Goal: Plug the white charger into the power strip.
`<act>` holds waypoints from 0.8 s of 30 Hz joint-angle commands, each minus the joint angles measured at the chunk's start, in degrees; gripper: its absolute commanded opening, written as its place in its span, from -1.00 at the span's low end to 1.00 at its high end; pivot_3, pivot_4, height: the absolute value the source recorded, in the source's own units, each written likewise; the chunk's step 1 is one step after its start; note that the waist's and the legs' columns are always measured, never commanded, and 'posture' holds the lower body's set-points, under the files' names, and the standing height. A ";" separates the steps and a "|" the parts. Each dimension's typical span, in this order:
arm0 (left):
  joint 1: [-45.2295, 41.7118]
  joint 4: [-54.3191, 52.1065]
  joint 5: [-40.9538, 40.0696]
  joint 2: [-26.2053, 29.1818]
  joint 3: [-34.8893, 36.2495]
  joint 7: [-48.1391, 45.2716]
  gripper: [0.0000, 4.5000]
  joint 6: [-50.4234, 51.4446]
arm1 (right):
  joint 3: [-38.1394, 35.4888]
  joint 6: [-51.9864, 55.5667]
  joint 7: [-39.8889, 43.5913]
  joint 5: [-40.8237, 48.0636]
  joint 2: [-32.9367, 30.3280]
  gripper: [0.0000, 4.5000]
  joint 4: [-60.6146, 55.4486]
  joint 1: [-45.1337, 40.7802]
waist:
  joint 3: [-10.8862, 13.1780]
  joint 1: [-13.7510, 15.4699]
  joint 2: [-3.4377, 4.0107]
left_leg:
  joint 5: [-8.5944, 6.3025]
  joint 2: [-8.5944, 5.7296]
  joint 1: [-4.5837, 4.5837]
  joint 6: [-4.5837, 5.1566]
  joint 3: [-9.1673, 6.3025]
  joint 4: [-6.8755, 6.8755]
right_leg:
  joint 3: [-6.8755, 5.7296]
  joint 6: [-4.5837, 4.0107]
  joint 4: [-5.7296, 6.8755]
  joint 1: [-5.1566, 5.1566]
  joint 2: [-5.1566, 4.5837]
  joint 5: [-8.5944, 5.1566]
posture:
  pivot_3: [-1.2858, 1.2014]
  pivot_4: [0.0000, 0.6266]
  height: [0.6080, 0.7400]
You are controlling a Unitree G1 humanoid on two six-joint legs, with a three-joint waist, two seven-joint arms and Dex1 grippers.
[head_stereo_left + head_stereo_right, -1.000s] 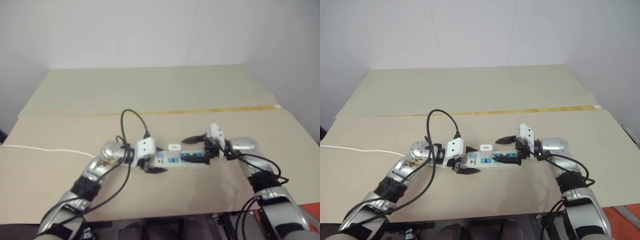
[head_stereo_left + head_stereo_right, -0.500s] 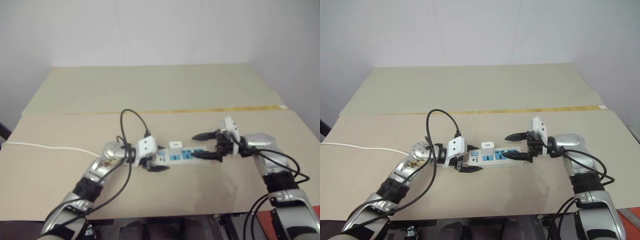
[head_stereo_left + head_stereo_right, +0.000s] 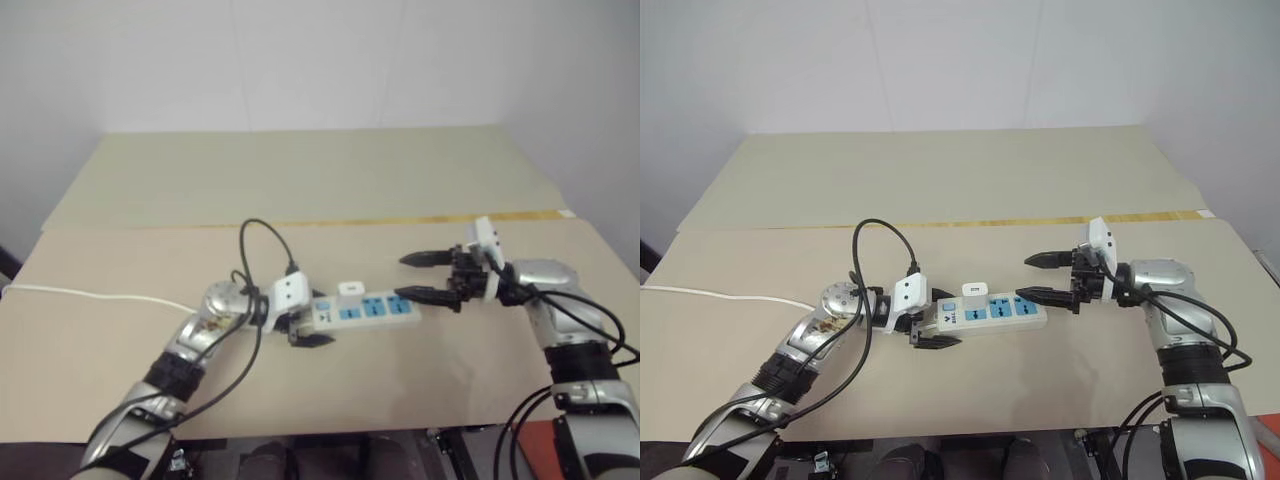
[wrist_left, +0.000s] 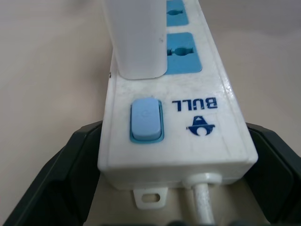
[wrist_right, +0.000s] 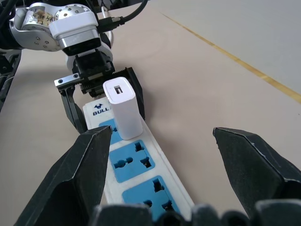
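Observation:
The power strip lies flat on the tan table, its blue sockets facing up. The white charger stands upright in the socket nearest the switch. My left gripper is open. Its black fingers sit one on each side of the strip's switch end, where the white cord leaves it. My right gripper hovers open just past the strip's other end, pointing back along it, with nothing between its fingers.
The strip's thin white cord trails off to the table's left edge. A black cable loops above my left wrist. A yellow tape line marks the seam to the far board. Bare table surrounds the strip.
My right gripper has pulled back to the right and upward, off the strip's far end, staying open. The left hand stays at the switch end. The charger remains seated.

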 commanded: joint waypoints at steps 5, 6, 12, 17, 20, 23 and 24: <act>-2.07 -3.85 -5.37 4.51 5.33 -6.66 0.98 1.22 | -3.06 0.51 0.13 1.80 -2.00 0.83 -1.32 0.35 | 0.07 -0.06 -0.01 | 0.00 0.01 -0.05 0.00 0.00 0.00 | -0.01 0.00 0.00 -0.06 0.00 0.00 | 0.03 -0.52 1.00; -2.21 -4.36 -6.50 5.17 6.14 -7.56 0.98 1.68 | -3.20 0.50 0.28 1.82 -2.20 0.83 -1.12 0.32 | 0.08 -0.04 -0.01 | 0.00 0.01 -0.09 0.00 0.00 0.00 | -0.01 0.00 0.02 -0.10 0.01 0.00 | 0.03 -0.52 1.00; -1.52 -7.80 -9.95 9.66 9.76 -11.45 0.98 3.35 | -4.63 -0.01 0.92 1.52 -3.79 0.83 0.29 1.01 | 0.09 0.17 -0.01 | 0.00 -0.01 -0.16 0.00 -0.04 0.00 | -0.07 0.03 -0.01 -0.09 0.01 -0.01 | 0.03 -0.52 1.00; 1.07 -11.94 -13.13 13.76 12.04 -14.48 0.98 4.99 | -6.23 -2.99 0.39 -0.05 -6.46 0.83 2.50 3.31 | 0.13 0.25 0.00 | 0.01 -0.03 -0.18 -0.01 -0.03 0.01 | -0.08 0.04 -0.01 -0.11 0.01 -0.01 | 0.03 -0.52 1.00; 2.60 -12.70 -13.10 15.20 12.31 -15.09 0.98 4.34 | -7.20 -4.83 -0.33 -0.97 -8.00 0.83 3.82 5.31 | 0.13 0.29 0.00 | 0.01 -0.03 -0.18 -0.01 -0.03 0.01 | -0.08 0.05 -0.01 -0.09 0.01 -0.02 | 0.03 -0.52 1.00; 3.06 -13.21 -13.22 15.56 12.53 -15.17 0.98 4.47 | -9.01 -5.84 -0.07 -0.83 -10.24 0.83 4.82 8.21 | 0.14 0.47 -0.01 | 0.01 -0.04 -0.17 -0.01 -0.02 0.02 | -0.08 0.06 0.00 -0.08 0.01 -0.02 | 0.03 -0.52 1.00; 3.00 -13.14 -13.16 15.63 12.61 -15.19 0.98 4.48 | -9.59 -6.33 0.17 -0.84 -10.96 0.83 4.83 9.37 | 0.14 0.58 -0.01 | 0.01 -0.05 -0.17 -0.01 -0.02 0.02 | -0.08 0.06 0.00 -0.08 0.01 -0.02 | 0.03 -0.52 1.00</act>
